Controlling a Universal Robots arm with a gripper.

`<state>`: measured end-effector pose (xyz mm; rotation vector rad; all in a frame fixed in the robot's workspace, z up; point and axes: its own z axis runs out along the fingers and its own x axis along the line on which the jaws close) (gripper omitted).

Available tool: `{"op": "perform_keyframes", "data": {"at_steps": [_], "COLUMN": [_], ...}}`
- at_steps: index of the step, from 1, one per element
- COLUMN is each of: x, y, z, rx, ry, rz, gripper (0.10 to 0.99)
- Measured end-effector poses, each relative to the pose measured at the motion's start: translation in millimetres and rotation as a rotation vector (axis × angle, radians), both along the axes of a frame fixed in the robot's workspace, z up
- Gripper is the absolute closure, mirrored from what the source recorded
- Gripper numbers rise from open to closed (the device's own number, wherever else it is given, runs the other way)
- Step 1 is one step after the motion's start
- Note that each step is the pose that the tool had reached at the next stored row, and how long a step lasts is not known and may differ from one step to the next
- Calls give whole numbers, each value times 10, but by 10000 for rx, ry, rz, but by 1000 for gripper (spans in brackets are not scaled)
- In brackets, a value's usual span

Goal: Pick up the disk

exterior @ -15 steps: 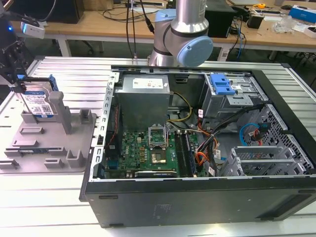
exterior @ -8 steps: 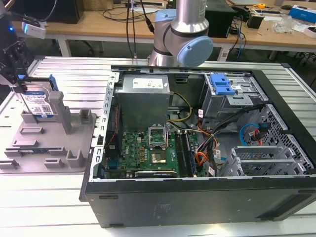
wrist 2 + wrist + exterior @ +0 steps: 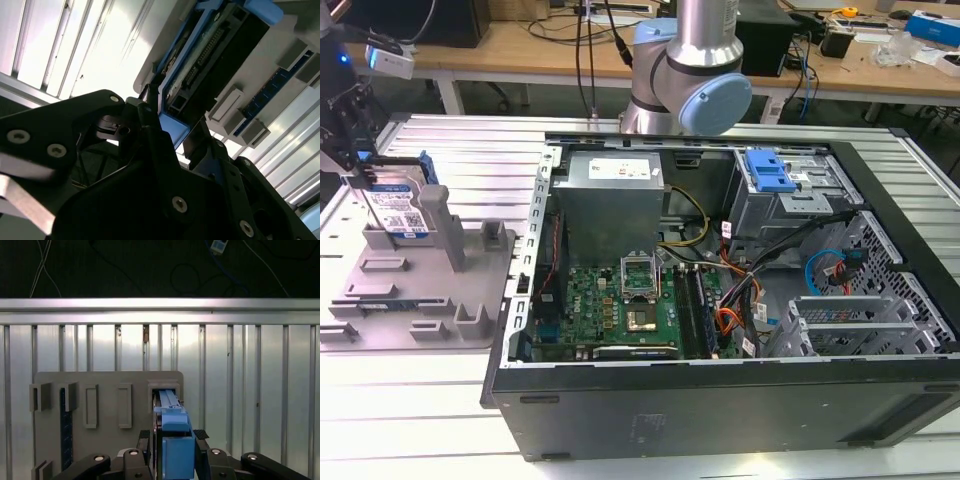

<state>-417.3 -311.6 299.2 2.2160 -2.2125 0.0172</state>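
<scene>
Hand [image 3: 172, 447] apparently closed on upright disk's [image 3: 400, 213] blue rail.

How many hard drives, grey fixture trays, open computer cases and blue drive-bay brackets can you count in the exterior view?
hard drive: 1
grey fixture tray: 1
open computer case: 1
blue drive-bay bracket: 1
Total: 4
</scene>
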Motion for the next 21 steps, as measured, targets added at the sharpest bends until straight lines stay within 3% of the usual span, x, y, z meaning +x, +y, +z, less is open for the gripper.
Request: {"op": "perform_keyframes", "data": {"at_steps": [2,3,11,13,14,19,21], "x": [0,0,0,0,0,0,0], "y": [0,0,-8,-10,-14,-17,-19], "z": [0,0,19,130,278,561,724], "rx": [-2,-1,1,1,0,0,0], "ry": [1,1,7,10,11,10,10], "rz": [0,0,0,0,1,0,0], "gripper": [643,710,722,722,722,722,722]}}
